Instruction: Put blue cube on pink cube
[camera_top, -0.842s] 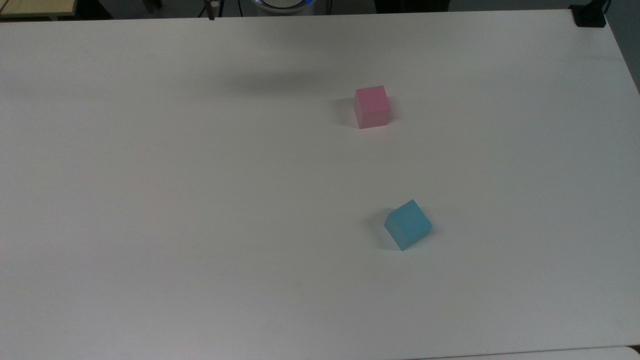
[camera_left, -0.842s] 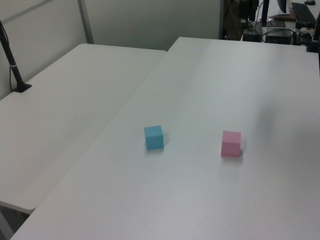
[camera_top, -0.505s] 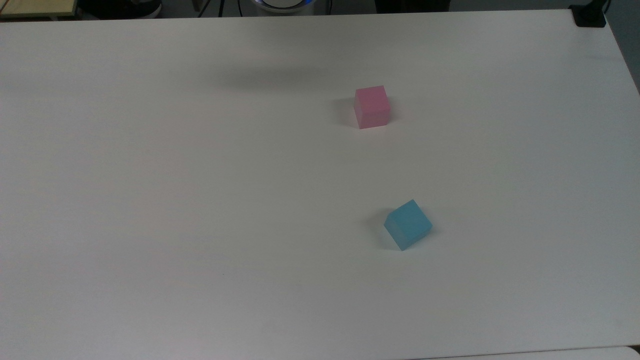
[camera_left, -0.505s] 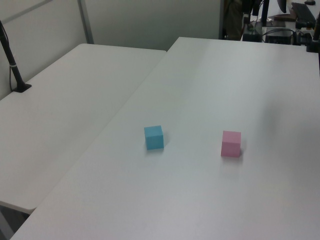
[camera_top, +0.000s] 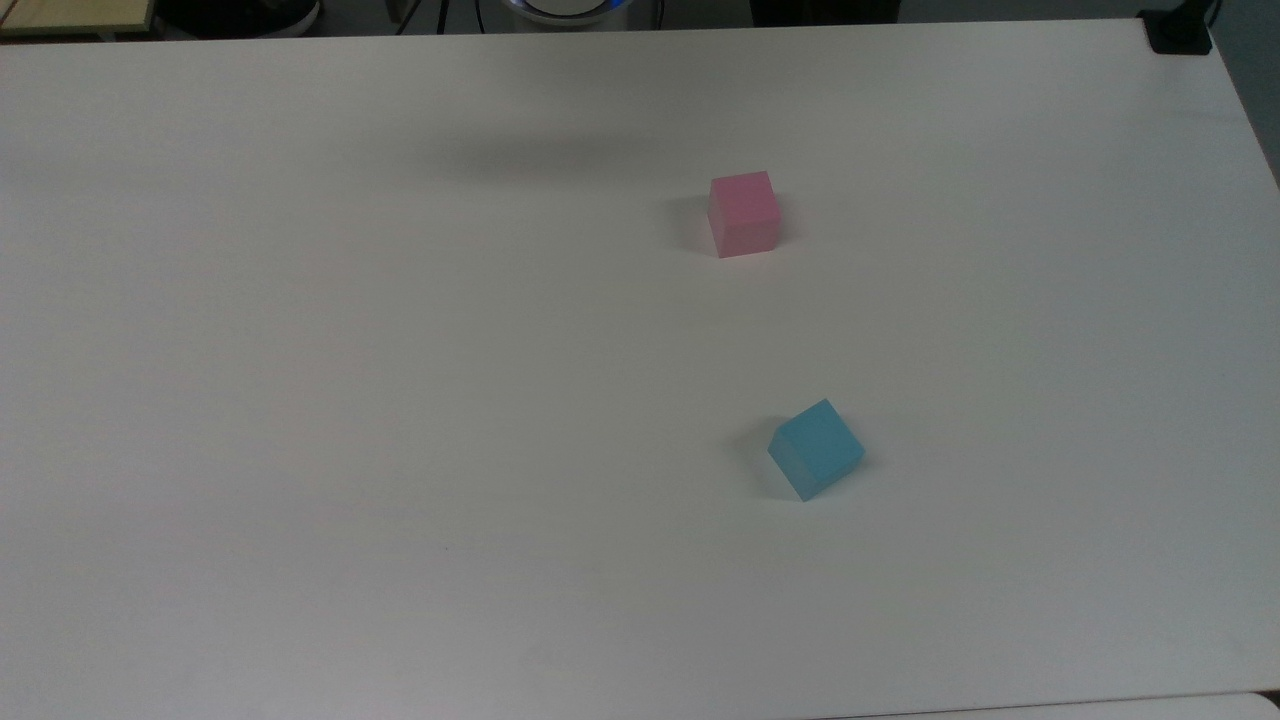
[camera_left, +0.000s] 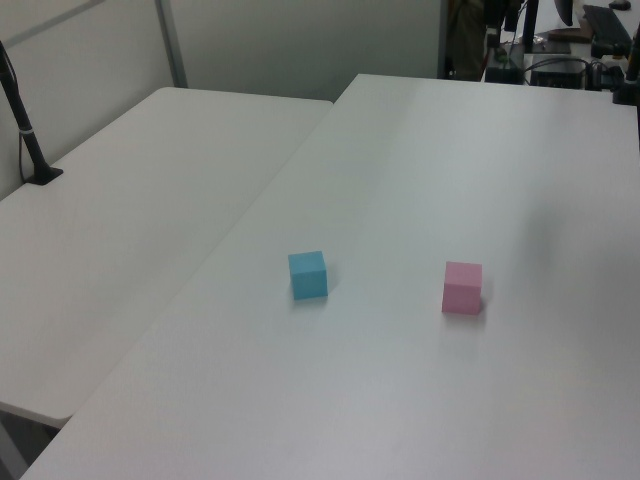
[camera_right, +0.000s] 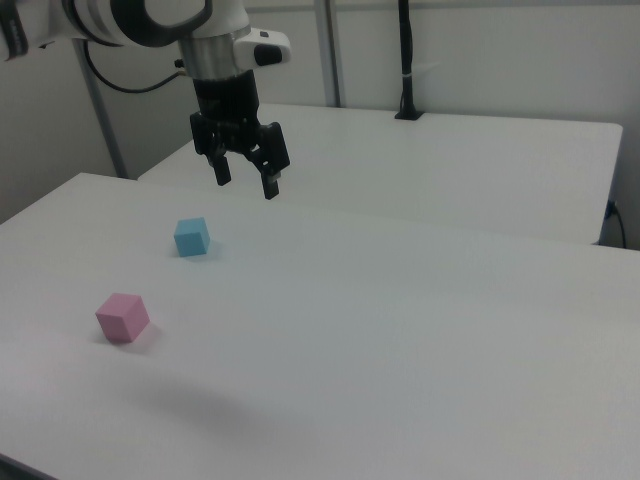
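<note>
Two cubes sit apart on the white table (camera_top: 400, 400): blue cube (camera_top: 816, 449) toward the top view's bottom, pink cube (camera_top: 744, 213) above it, nothing stacked. In the right view the gripper (camera_right: 244, 181) hangs above the table, fingers spread, holding nothing.

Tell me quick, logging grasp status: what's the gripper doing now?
Gripper: open, holding nothing, raised above the table.

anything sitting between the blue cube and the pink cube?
No. In the top view the stretch between the blue cube and the pink cube is bare white table; the left view agrees.
</note>
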